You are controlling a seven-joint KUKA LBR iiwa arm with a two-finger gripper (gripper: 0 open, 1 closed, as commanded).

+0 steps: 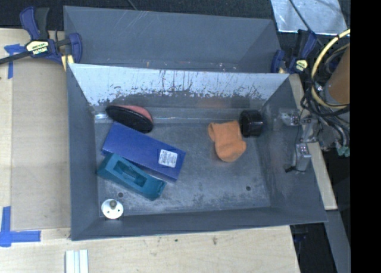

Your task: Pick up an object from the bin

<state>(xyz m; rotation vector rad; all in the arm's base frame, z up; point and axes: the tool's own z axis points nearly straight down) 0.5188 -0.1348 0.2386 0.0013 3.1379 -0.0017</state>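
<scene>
My gripper (pixel 299 145) hangs over the bin's right wall, above the slope and clear of the floor, with nothing seen in it. Nearest to it, at the back right of the floor, stands a small black cylinder (pixel 251 123). A crumpled orange cloth-like thing (pixel 227 141) lies just left of the cylinder and touches it. Both lie well to the left of the gripper.
On the left of the floor a flat blue box with a white label (pixel 143 151) rests partly on a teal plastic tray-like thing (pixel 130 176). A black and red oval brush (pixel 129 117) lies behind them. A small silver round thing (pixel 112 208) sits in the front left corner.
</scene>
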